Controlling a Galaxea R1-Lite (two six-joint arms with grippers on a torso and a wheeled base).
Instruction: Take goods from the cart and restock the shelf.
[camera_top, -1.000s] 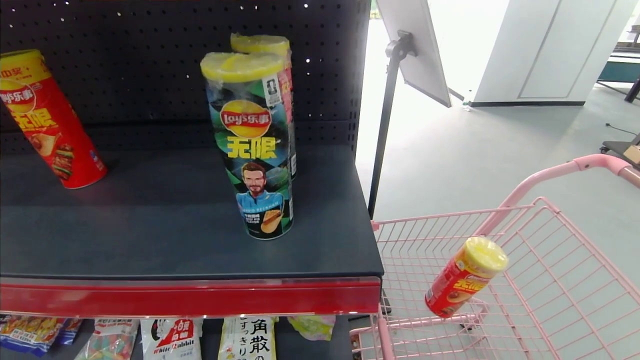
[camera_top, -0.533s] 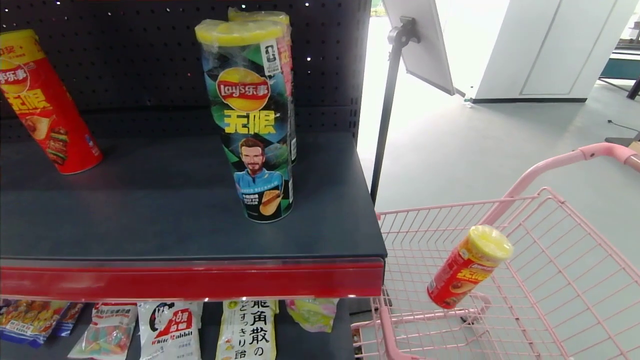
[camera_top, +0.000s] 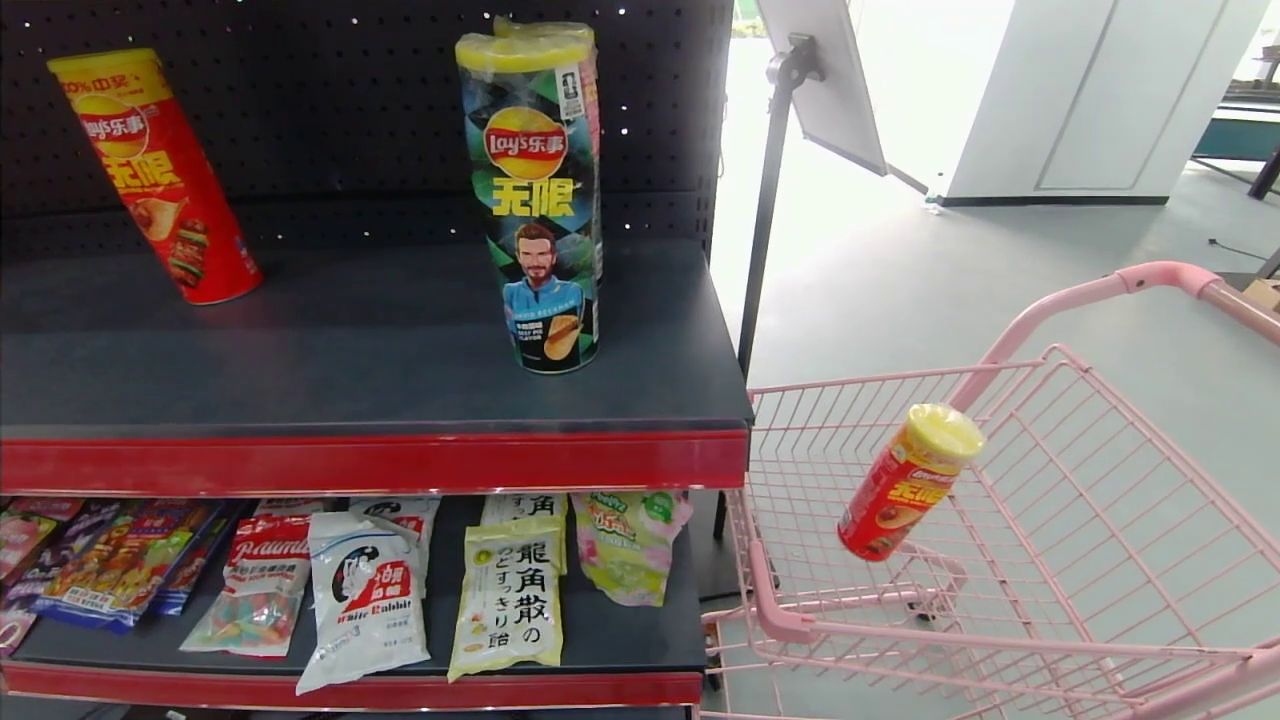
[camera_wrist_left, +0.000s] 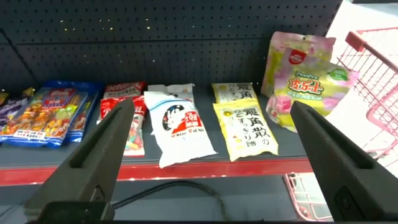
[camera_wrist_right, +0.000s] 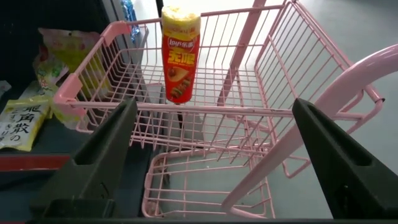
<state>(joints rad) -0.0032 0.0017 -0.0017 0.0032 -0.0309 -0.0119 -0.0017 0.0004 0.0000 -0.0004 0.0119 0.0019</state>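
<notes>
Well, from where I stand, the pink cart (camera_top: 1000, 640) (camera_wrist_right: 249, 111) is parked right beside the shelf unit's right end. One small red can (camera_top: 908, 482) (camera_wrist_right: 180, 55) sits inside its wire basket, yellow lid up and leaning, nearer the side that faces the shelf than the far side (whether it rests against the wires behind it I cannot tell). The right gripper (camera_wrist_right: 214, 102) hangs outside the basket, well apart from that can. Its two dark fingers are spread wide with nothing between them, and the can shows in the gap beyond. The left gripper (camera_wrist_left: 211, 104) faces the lower shelf (camera_top: 620, 640) (camera_wrist_left: 37, 155), its fingers likewise wide apart and holding nothing. On the upper shelf (camera_top: 300, 370), a green can (camera_top: 540, 200) stands upright close to the front edge, toward the right end. A tall red can (camera_top: 155, 175) stands near the back left corner, well apart from the green one. Along the lower shelf lie flat snack packets. A white bag (camera_top: 365, 590) (camera_wrist_left: 180, 124) reaches close to the front edge, and a yellow bag (camera_top: 510, 590) (camera_wrist_left: 245, 127) lies just beside it to the right. A pink and green bag (camera_top: 625, 540) (camera_wrist_left: 308, 71) sits farther back near the right end. More colourful packets crowd the left part of that shelf.
</notes>
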